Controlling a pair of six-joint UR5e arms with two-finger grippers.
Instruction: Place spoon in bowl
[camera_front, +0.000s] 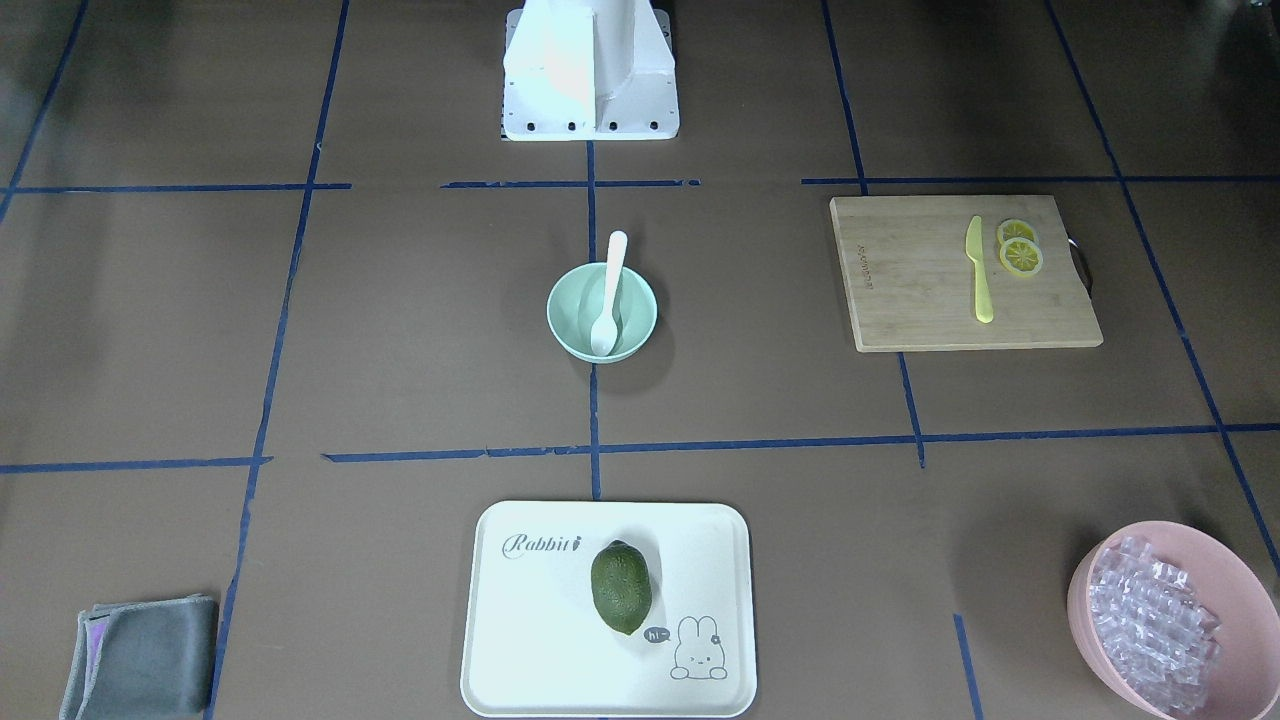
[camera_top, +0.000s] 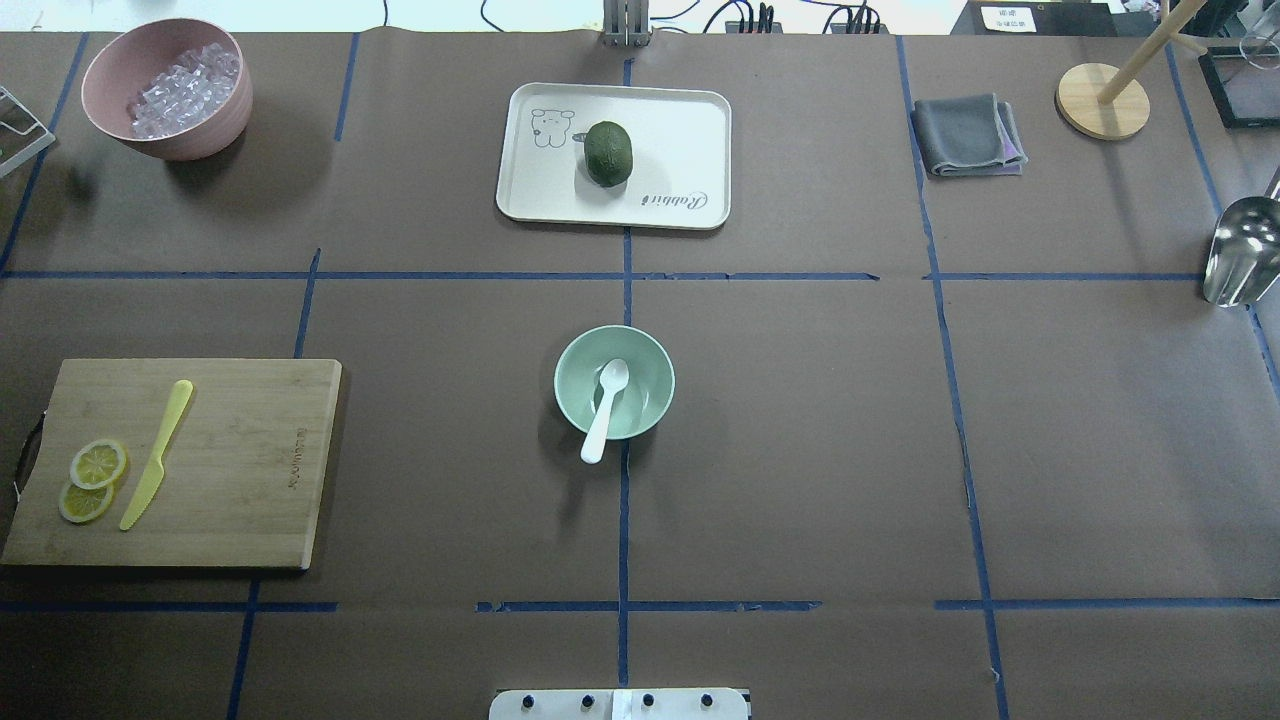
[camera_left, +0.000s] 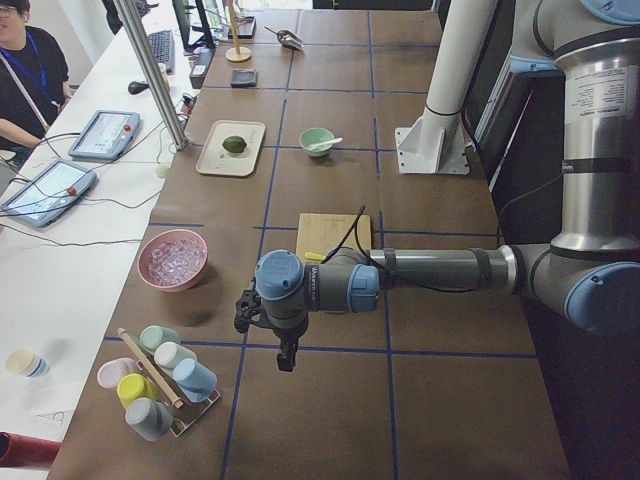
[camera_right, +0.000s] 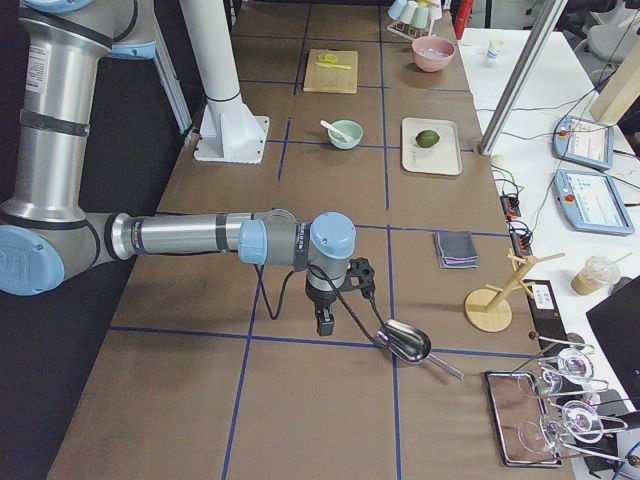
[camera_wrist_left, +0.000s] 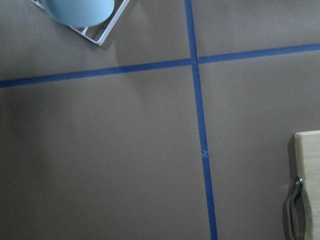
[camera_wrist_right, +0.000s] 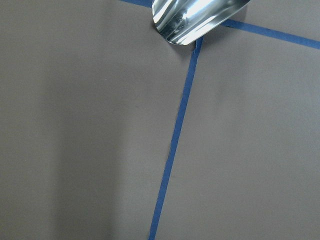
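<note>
The white spoon (camera_front: 610, 290) lies in the mint-green bowl (camera_front: 560, 312) at the table's middle, scoop down inside and handle resting over the rim on the robot's side. Both also show in the overhead view, the spoon (camera_top: 606, 405) and the bowl (camera_top: 566, 382). My left gripper (camera_left: 287, 355) hangs over the table's left end, far from the bowl (camera_left: 316, 141). My right gripper (camera_right: 325, 325) hangs over the right end, far from the bowl (camera_right: 346, 133). Both grippers show only in the side views, so I cannot tell whether they are open or shut.
A wooden cutting board (camera_top: 240, 470) holds a yellow knife (camera_top: 155, 455) and lemon slices (camera_top: 95, 465). A white tray (camera_top: 680, 130) holds a green fruit (camera_top: 608, 152). A pink bowl of ice (camera_top: 165, 85), a grey cloth (camera_top: 965, 135), a metal scoop (camera_right: 408, 342) and a cup rack (camera_left: 160, 385) stand around.
</note>
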